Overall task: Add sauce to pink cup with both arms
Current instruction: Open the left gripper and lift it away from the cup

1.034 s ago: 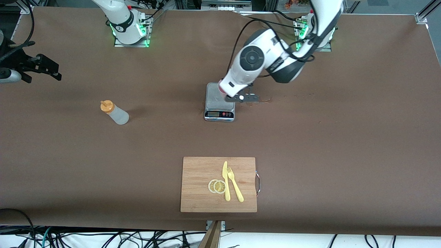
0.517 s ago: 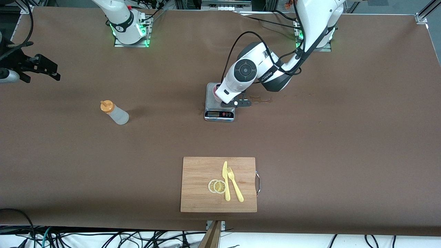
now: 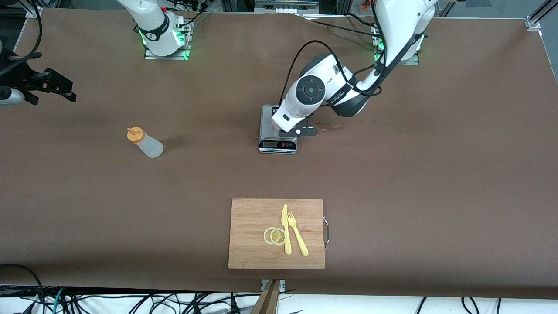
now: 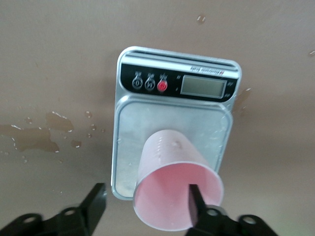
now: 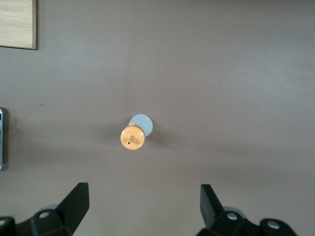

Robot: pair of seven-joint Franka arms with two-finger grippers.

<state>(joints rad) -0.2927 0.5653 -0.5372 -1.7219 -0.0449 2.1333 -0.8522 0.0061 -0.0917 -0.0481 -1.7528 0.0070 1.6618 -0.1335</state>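
Observation:
The pink cup (image 4: 174,189) stands upright on the grey kitchen scale (image 4: 170,123); in the front view my left arm hides it. My left gripper (image 4: 146,191) is open low over the scale (image 3: 277,139). One finger (image 4: 196,196) is inside the cup's rim and the other finger (image 4: 94,199) is outside it, apart from the wall. The sauce bottle (image 3: 145,142) with its orange cap stands toward the right arm's end of the table. My right gripper (image 5: 143,189) is open and empty high over the bottle (image 5: 133,136), and shows in the front view (image 3: 65,89) at the table's edge.
A wooden cutting board (image 3: 253,235) with a yellow knife (image 3: 286,229), a fork (image 3: 297,233) and lemon slices (image 3: 275,236) lies nearer to the front camera than the scale. Wet spill marks (image 4: 34,135) lie on the brown table beside the scale.
My left arm has come down and its gripper has shifted a little toward the right arm's end, over the scale. The right arm and the bottle have hardly moved.

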